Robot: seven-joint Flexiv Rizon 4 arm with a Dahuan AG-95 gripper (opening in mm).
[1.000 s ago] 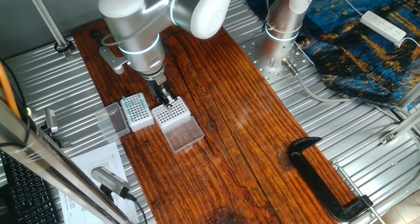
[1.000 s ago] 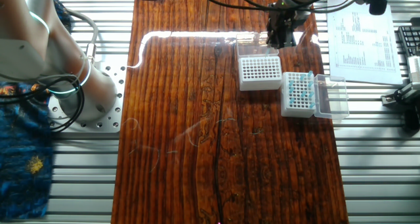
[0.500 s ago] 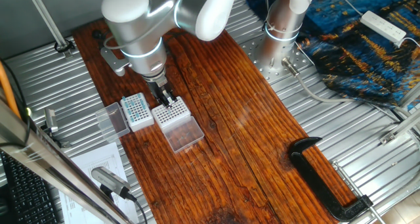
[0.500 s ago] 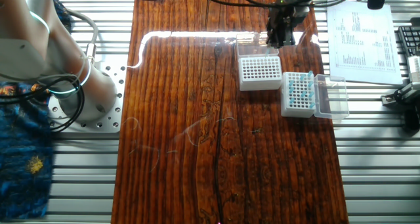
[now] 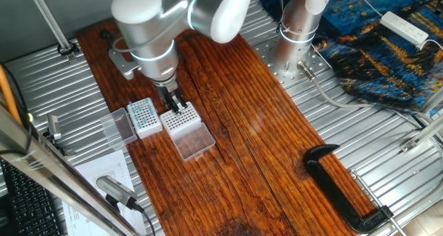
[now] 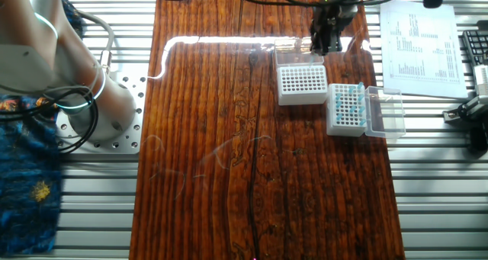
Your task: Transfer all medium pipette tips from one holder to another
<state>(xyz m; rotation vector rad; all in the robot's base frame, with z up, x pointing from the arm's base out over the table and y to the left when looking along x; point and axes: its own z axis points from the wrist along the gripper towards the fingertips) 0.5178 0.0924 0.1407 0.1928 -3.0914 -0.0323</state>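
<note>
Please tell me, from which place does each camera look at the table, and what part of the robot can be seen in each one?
One fixed view: high over a corner, looking slantwise down the board; arm, base and gripper show.
The other fixed view: straight above; base at left, gripper at top edge.
Both share the white-sided rack and clear-sided rack.

From my console, the clear-sided rack (image 5: pixel 180 119) and the white-sided rack (image 5: pixel 145 116) sit side by side on the wooden board (image 5: pixel 235 139), each with its lid (image 5: pixel 194 142) laid open. My gripper (image 5: pixel 176 104) hangs over the white-sided rack's edge. A clamp (image 5: pixel 346 187) lies well apart.
</note>
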